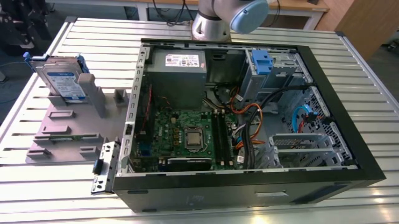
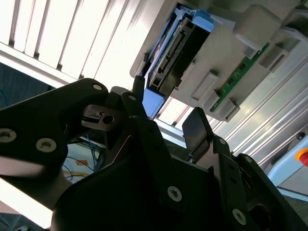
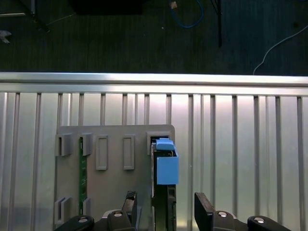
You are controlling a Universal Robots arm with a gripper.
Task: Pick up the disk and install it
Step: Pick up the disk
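Silver-faced and framed by a blue plastic carrier, the flat rectangular disk (image 1: 62, 80) stands on edge in a slot of the grey plastic holder block (image 1: 68, 133). That block lies on the ribbed aluminium table (image 1: 37, 186), at the exterior view's left of the open black computer tower (image 1: 249, 191). In both wrist views we see the black two-fingered gripper (image 3: 166, 207) (image 2: 167, 103) near the disk, its fingers partly open and apart from it. In the first wrist view the disk's edge lines up with the gap between them. We also see a thin green circuit strip (image 3: 83, 168) in another slot.
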